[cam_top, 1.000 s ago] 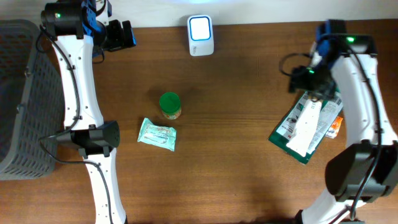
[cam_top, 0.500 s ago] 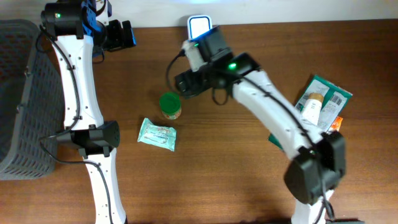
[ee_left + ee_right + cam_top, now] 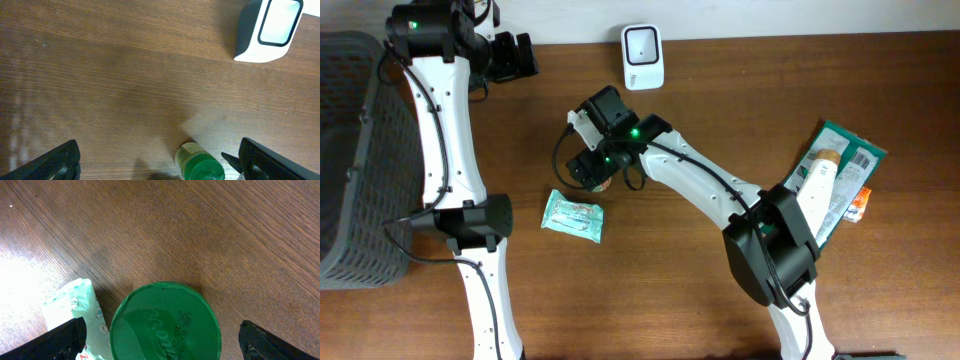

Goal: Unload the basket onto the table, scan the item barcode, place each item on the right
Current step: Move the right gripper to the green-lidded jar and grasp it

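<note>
Jar (image 3: 165, 325) between right tool's (image 3: 162, 339) spread fingers

Mock shop checkout, set up as a robot test bench. Wooden table (image 3: 720, 300) carries a white barcode scanner (image 3: 642, 56) standing at the far edge. Grey mesh basket (image 3: 345, 150) sits at the left side. Retail goods lie about: green-lidded jar (image 3: 165, 325), pale green wipes packet (image 3: 572, 217), printed green pouches (image 3: 842, 165) at right. White left arm (image 3: 445, 130) and right arm (image 3: 705, 180) reach over the table.
</note>
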Robot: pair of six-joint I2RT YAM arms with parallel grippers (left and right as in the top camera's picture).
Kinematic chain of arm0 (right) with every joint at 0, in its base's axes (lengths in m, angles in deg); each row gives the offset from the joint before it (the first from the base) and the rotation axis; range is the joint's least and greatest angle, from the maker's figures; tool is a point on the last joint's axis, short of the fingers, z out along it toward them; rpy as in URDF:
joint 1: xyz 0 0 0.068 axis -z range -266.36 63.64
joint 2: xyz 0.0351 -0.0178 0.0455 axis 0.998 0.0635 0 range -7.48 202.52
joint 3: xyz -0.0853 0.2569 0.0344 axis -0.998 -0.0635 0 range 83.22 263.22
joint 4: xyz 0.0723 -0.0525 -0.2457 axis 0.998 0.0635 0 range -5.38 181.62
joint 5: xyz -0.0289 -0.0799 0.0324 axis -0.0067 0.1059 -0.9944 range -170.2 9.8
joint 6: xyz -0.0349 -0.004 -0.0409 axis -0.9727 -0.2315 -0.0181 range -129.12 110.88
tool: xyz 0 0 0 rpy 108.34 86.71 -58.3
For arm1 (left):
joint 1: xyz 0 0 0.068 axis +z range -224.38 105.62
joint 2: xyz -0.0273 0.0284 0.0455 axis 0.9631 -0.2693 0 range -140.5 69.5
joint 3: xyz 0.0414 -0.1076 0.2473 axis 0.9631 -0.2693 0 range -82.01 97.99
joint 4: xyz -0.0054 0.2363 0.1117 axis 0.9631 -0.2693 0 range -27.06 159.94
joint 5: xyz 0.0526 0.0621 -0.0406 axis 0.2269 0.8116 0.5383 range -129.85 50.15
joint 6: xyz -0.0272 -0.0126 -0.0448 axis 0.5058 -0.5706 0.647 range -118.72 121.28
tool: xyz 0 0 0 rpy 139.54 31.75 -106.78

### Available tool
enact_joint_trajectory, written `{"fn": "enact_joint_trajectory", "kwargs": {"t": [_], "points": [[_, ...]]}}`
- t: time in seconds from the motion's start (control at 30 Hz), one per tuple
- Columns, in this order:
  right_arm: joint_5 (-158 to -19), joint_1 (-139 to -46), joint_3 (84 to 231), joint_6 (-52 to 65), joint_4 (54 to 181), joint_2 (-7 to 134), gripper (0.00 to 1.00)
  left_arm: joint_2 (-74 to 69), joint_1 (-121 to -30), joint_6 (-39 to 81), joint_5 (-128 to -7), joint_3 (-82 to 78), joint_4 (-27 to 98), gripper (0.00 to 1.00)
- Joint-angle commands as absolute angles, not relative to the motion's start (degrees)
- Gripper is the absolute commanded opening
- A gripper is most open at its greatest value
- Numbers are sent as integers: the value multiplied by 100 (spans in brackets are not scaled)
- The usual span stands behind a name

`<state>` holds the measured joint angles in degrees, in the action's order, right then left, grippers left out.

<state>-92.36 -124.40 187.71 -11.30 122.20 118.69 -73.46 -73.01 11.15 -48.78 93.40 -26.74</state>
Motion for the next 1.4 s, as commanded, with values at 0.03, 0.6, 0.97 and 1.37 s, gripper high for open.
{"fn": "enact_joint_trajectory", "kwargs": {"t": [0.03,0.6,0.97,1.37], "points": [[-9311,-12464,18854,-1171,12209,11965,94,-7300,-7282,1060,-4838,9423,-2678,99],[-9195,-12457,18846,-1171,12130,12138,77,-7300,-7282,1060,-4836,9423,-2678,99],[-9155,-12278,18848,-1165,12506,11567,57,-7300,-7282,1060,-4838,9423,-2678,99],[-8981,-10903,18846,-863,14554,11073,55,-7300,-7282,1062,-4836,9423,-2678,99]]}}
